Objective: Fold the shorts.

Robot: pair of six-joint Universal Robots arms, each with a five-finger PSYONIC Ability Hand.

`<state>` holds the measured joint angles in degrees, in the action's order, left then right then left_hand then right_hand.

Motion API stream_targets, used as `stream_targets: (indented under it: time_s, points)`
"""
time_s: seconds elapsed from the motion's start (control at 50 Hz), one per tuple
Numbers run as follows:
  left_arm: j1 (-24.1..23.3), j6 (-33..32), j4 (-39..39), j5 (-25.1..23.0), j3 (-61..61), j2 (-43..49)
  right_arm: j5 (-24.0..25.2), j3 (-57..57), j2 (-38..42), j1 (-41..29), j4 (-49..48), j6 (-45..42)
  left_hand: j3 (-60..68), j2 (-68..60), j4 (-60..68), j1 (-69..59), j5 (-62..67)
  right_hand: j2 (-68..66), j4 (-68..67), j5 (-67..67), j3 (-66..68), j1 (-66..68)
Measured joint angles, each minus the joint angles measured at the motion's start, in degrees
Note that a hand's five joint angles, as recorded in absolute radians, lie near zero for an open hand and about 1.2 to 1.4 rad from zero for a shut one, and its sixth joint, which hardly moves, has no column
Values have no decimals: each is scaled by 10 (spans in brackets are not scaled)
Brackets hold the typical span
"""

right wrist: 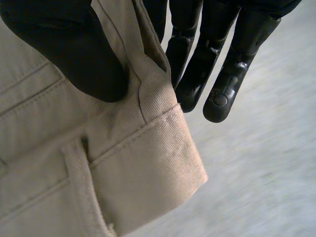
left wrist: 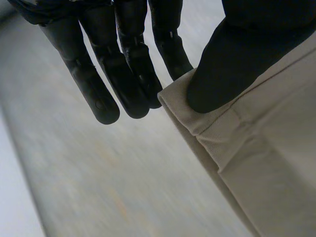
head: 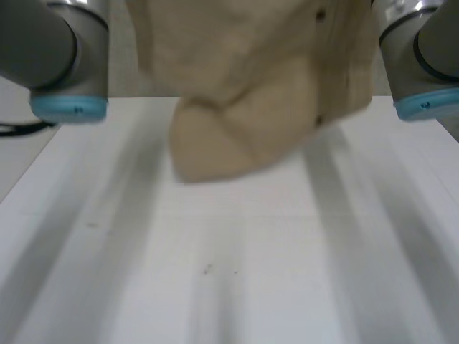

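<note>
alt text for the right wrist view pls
The right hand pinches a stitched corner of the beige shorts, thumb in front and fingers behind the cloth. A pale surface lies beyond.

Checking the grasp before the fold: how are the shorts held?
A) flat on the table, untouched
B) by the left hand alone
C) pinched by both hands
C: the left hand and the right hand each pinch a corner of the shorts under the thumb.
</note>
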<state>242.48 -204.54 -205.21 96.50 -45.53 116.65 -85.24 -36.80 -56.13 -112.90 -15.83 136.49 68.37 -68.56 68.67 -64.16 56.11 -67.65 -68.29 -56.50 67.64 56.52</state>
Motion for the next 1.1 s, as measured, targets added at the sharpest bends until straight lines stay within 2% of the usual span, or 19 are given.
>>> stream_targets:
  time_s: [0.06,0.12,0.2,0.22,0.4,0.54,0.66,0.74,0.92,0.96,1.0,1.1]
  points:
    - [2,1,-50,0,-18,-27,1,-28,-16,-2,-77,11,0,0,0,0,0,0,0,-1,0,0]
    - [4,2,-79,0,-61,-52,2,-66,-31,-3,-112,18,0,0,0,0,0,0,0,-5,0,0]
    - [5,3,-86,0,-92,-62,2,-87,-36,-3,-118,19,0,0,0,0,0,0,0,-6,0,0]
    - [8,5,-90,0,-161,-78,2,-143,-46,-3,-120,21,0,0,0,0,0,0,0,-5,0,0]
    - [12,36,-80,1,-403,-78,4,-298,-17,-3,-65,15,0,0,0,0,0,0,0,-6,0,0]
    - [9,45,-55,1,-494,-58,8,-365,15,-3,3,7,0,0,0,0,0,0,0,-6,0,0]
    - [8,47,83,4,-552,-66,21,-441,8,1,112,-13,0,0,0,0,0,0,0,-6,0,0]
    - [8,47,141,3,-567,-89,25,-465,-17,3,150,-17,0,0,0,0,0,0,0,-6,0,0]
    - [4,36,298,-4,-618,-204,31,-544,-115,6,313,-31,0,0,0,0,0,0,0,-6,0,0]
    - [3,31,319,-6,-624,-219,32,-547,-118,6,319,-33,0,0,0,0,0,0,0,-6,0,0]
    - [-3,13,366,-13,-639,-254,35,-585,-156,6,386,-58,0,0,0,0,0,0,0,-6,0,0]
    - [-9,-31,406,-40,-662,-294,46,-629,-193,7,420,-91,-109,112,-113,79,-86,0,0,-6,0,0]
